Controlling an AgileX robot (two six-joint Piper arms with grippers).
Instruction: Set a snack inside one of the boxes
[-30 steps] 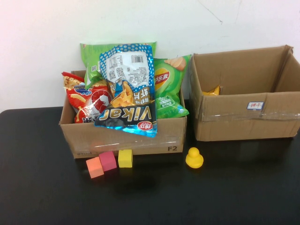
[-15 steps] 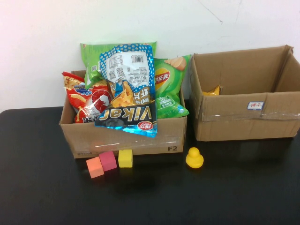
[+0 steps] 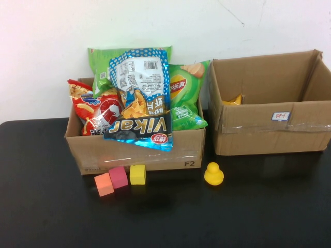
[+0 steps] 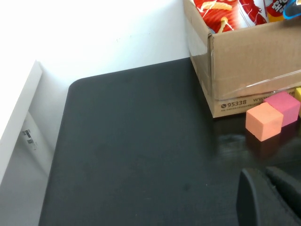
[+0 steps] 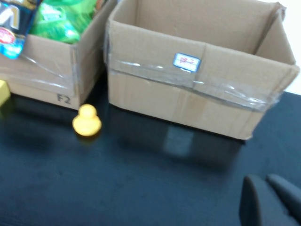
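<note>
The left cardboard box (image 3: 134, 155) is heaped with snack bags: a blue Vikar bag (image 3: 139, 103) on top, a green chip bag (image 3: 183, 95) and a red bag (image 3: 95, 111). The right box (image 3: 269, 134) is nearly bare, with a yellow packet (image 3: 234, 100) in its back corner. Neither arm shows in the high view. My left gripper (image 4: 261, 173) is shut and holds nothing, hovering over the black table short of the left box (image 4: 249, 61). Over the table in front of the right box (image 5: 197, 94), my right gripper (image 5: 261, 180) is also shut on nothing.
Orange (image 3: 104, 184), pink (image 3: 118, 177) and yellow (image 3: 137, 174) foam blocks lie in front of the left box. A yellow rubber duck (image 3: 213, 174) stands between the boxes' fronts. A white wall rises behind both boxes. The black table (image 3: 46, 206) stretches toward me.
</note>
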